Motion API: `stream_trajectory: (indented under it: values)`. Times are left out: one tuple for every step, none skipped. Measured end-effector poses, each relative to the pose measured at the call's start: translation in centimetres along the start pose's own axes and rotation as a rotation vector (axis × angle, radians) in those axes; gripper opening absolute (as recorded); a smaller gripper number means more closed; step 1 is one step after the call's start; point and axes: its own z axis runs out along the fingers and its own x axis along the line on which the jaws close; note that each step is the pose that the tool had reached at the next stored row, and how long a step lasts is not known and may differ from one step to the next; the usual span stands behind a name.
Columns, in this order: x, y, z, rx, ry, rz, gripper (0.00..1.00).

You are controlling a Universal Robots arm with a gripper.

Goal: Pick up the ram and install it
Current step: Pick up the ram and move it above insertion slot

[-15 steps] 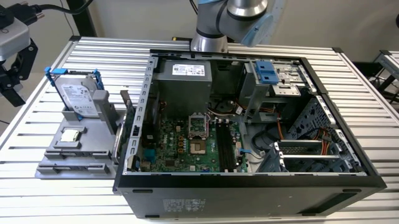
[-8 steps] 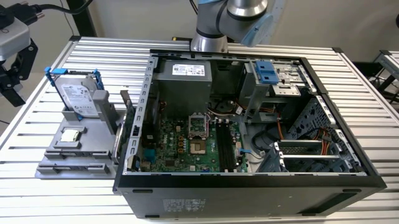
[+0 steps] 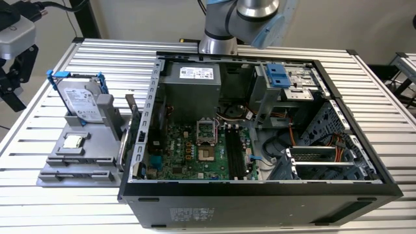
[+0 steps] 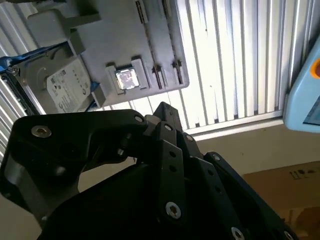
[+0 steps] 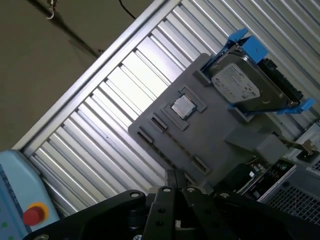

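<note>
I see gripper (image 5: 175, 175) pressed together, empty, off to the left of gray fixture (image 5: 215, 137). Ram (image 3: 132, 111) stands close by case wall (image 3: 153, 97); I fear clipping wall on approach.

Your arm (image 3: 221, 29) shows silver-grey rounded joints with a pale blue cap in the exterior view. In the second wrist view your gripper (image 4: 164, 109) is matte black, built of angular, flat link plates studded with round silver screw heads. It may be anodised metal, which is hard to judge.
</note>
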Motion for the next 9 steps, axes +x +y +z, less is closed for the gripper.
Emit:
stream_trajectory:
  values:
    - [0.0,0.0,0.0,-0.0002,0.0009,-0.018,0.0]
    - [0.0,0.0,0.0,-0.0005,0.0019,-0.036,0.0]
    - [0.0,0.0,0.0,-0.0007,0.0027,-0.055,0.0]
    - [0.0,0.0,0.0,-0.0009,0.0036,-0.073,0.0]
    - [0.0,0.0,0.0,-0.001,0.0044,-0.091,0.0]
    - [0.0,0.0,0.0,-0.0011,0.0051,-0.11,0.0]
    - [0.0,-0.01,0.0,-0.0012,0.0058,-0.128,0.0]
    - [0.0,-0.02,0.0,-0.0004,0.0057,-0.146,0.0]
    - [0.0,-0.01,-0.01,0.0019,0.0048,-0.164,0.0]
